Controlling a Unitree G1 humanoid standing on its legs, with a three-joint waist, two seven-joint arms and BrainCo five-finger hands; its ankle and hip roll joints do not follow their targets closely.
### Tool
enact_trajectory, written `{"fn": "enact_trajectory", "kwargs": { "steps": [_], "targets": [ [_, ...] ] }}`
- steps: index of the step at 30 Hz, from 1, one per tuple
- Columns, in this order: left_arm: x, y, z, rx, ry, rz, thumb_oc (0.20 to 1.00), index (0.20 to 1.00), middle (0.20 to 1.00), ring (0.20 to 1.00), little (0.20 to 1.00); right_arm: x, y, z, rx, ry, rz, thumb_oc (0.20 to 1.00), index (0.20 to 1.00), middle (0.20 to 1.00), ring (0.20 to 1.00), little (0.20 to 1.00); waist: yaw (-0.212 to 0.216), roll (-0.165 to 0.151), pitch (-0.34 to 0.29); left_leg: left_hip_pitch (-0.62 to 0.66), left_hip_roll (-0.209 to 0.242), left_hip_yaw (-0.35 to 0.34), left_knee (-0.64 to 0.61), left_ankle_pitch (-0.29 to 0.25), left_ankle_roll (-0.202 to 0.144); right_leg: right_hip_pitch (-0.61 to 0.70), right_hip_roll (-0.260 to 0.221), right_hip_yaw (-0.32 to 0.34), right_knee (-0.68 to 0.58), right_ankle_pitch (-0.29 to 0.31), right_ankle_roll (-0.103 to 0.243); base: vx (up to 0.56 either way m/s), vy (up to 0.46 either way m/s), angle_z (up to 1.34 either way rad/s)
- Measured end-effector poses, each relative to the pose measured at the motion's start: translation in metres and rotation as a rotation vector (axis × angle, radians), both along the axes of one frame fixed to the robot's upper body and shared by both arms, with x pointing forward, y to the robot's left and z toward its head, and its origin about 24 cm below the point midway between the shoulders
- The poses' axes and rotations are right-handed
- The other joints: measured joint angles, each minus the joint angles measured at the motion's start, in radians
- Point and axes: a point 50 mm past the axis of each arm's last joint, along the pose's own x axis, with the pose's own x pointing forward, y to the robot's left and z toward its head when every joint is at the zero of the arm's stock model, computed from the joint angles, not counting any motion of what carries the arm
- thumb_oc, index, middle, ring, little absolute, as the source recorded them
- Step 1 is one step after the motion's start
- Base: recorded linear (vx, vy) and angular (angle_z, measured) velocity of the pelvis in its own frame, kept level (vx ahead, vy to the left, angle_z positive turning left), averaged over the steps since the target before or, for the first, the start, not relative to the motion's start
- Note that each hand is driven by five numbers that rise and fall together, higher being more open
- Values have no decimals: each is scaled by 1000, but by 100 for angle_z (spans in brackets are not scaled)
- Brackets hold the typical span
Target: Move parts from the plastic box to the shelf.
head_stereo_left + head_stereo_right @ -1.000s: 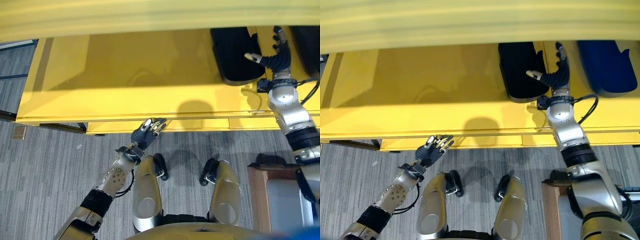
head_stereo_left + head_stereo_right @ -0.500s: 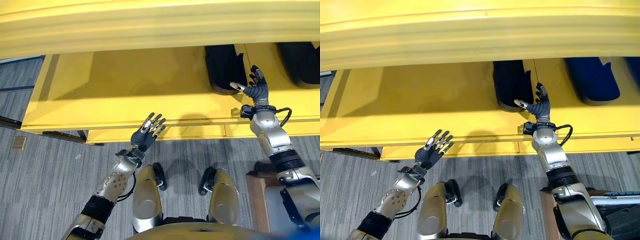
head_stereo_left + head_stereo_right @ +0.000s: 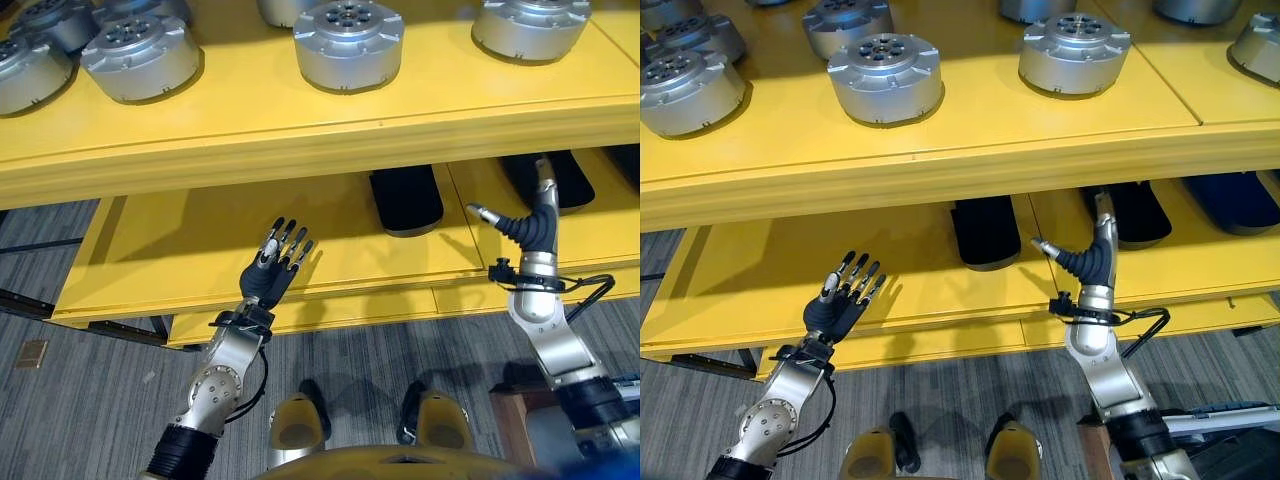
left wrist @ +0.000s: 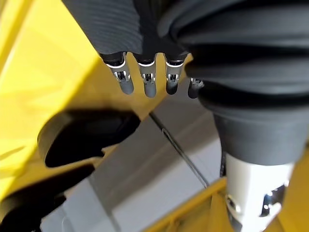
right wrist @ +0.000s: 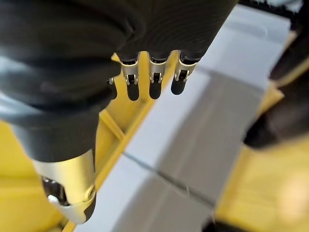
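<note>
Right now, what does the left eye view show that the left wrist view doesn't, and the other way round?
The left eye view takes in the wider scene: silver parts on the upper shelf level, black parts on the lower one, and the right hand raised with open fingers. The left wrist view adds a close look along the left hand's straight fingers, which hold nothing, with a grey surface past them that I cannot identify. Both show the left hand and the yellow shelf.
</note>
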Motion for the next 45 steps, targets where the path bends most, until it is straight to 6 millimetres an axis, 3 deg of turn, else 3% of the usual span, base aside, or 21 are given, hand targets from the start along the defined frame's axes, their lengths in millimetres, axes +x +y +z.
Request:
{"fn": "enact_trajectory", "kwargs": {
  "steps": [1,4,6,11,15,18,20,21,23,24,26,27,29,30,32,33,36,40,42,45],
  "targets": [
    [-4,5,-4,40,18,14,1000,1000,1000,1000,1000,-7,0,-11,21,68,25,1000,1000,1000,1000,1000,-2,0,-1,14,-4,4,-28,14,-1,10,5,-2,-19,10,-1,-4,86,3],
    [-39,30,-28,169,142,104,1000,1000,1000,1000,1000,-60,-17,-49,82,305,25,1000,1000,1000,1000,1000,-19,-5,-19,75,-29,25,-138,61,-4,49,18,-2,-99,45,10,-49,163,-8],
    [-62,52,-36,246,221,198,1000,1000,1000,1000,1000,-78,-24,-52,85,358,31,1000,1000,1000,1000,1000,-39,-27,-52,89,-38,42,-188,79,0,68,33,-1,-176,86,18,-46,244,-15],
    [-63,60,-29,301,136,169,1000,1000,1000,1000,1000,-71,-32,-44,122,337,39,1000,1000,1000,1000,1000,-18,-54,-103,118,-100,54,-232,68,19,103,-3,5,-253,136,69,-91,292,0],
    [-45,45,-14,304,-3,55,1000,1000,1000,1000,1000,-69,-34,-53,248,397,6,1000,1000,1000,1000,1000,-6,-69,-96,92,-138,54,-206,45,53,92,-44,8,-246,148,91,-99,186,10],
    [-27,33,1,389,-119,-60,1000,1000,1000,1000,1000,-64,-35,-73,352,491,-53,1000,1000,1000,1000,1000,-21,-108,-63,52,-151,61,-182,35,63,74,-59,12,-271,194,104,-136,109,-5],
    [-27,34,10,390,-201,-65,1000,1000,1000,1000,1000,-64,-33,-76,354,514,-45,1000,1000,1000,1000,1000,-32,-133,-43,52,-154,88,-186,37,62,74,-57,9,-314,237,113,-119,40,-40],
    [-30,36,15,388,-234,-42,1000,1000,1000,1000,1000,-59,-31,-79,353,521,-34,1000,1000,1000,1000,1000,-28,-146,-32,64,-144,134,-188,48,73,51,-46,-24,-329,288,110,-122,14,-108],
    [-32,39,15,394,-232,2,1000,1000,1000,1000,1000,-40,-24,-80,345,520,1,1000,1000,1000,1000,1000,-1,-139,-7,99,-99,219,-184,38,72,35,-13,-101,-356,413,113,-108,-20,-127],
    [-26,34,14,404,-232,-1,1000,1000,1000,1000,1000,-38,-24,-76,342,502,2,1000,1000,1000,1000,1000,-15,-117,5,97,-82,227,-186,32,90,39,-17,-136,-334,404,127,-88,-67,-45],
    [-13,24,19,404,-281,-4,1000,1000,1000,1000,1000,-38,-26,-77,349,508,-13,1000,1000,1000,1000,1000,-7,-98,7,102,-68,226,-199,32,103,21,-64,-155,-137,308,121,-84,-113,0],
    [-13,23,22,416,-306,1,1000,1000,1000,1000,1000,-39,-25,-77,353,504,-11,1000,1000,1000,1000,1000,0,-93,7,103,-53,225,-200,39,101,23,-94,-138,-13,253,116,-98,-207,-12],
    [-19,29,18,450,-293,10,1000,1000,1000,1000,1000,-38,-24,-72,347,487,0,1000,1000,1000,1000,1000,27,-90,4,96,-27,249,-195,66,88,64,-115,-147,96,182,100,-102,-383,-41],
    [-30,37,11,473,-251,25,1000,1000,1000,1000,1000,-36,-18,-63,328,452,34,1000,1000,1000,1000,1000,58,-109,-10,82,2,276,-166,73,74,107,-89,-146,80,108,79,-75,-495,-82],
    [-32,45,3,486,-209,45,1000,1000,1000,1000,1000,-30,-11,-54,324,412,71,1000,1000,1000,1000,1000,77,-116,-14,67,39,303,-107,75,61,197,-21,-200,-135,38,44,-59,-376,-81],
    [-32,47,2,483,-204,62,1000,1000,1000,1000,1000,-28,-10,-53,320,408,77,1000,1000,1000,1000,1000,86,-120,-17,54,62,301,-65,70,55,216,9,-198,-199,24,44,-56,-215,-77],
    [-34,40,-7,404,-167,71,1000,1000,1000,1000,1000,-27,-20,-51,278,416,43,1000,1000,1000,1000,1000,71,-79,-30,45,129,218,-42,91,51,223,91,-153,-255,34,23,-38,-149,-69],
    [-38,30,-14,319,-143,79,1000,1000,1000,1000,1000,-45,-44,-59,233,462,-66,1000,1000,1000,1000,1000,1,-52,-54,71,124,195,-136,140,0,157,131,-105,-228,31,-10,-46,-164,-50],
    [-39,31,-11,318,-172,114,1000,1000,1000,1000,1000,-57,-47,-68,234,503,-92,1000,1000,1000,1000,1000,-31,-63,-47,90,126,194,-152,168,-17,140,135,-81,-211,31,-17,-85,-186,-47],
    [-39,45,4,338,-277,221,1000,1000,1000,1000,1000,-63,-47,-73,250,515,-113,1000,1000,1000,1000,1000,-41,-62,-35,89,124,218,-185,174,-32,76,125,-68,-155,3,-17,-61,-142,-16]
  ]
}}
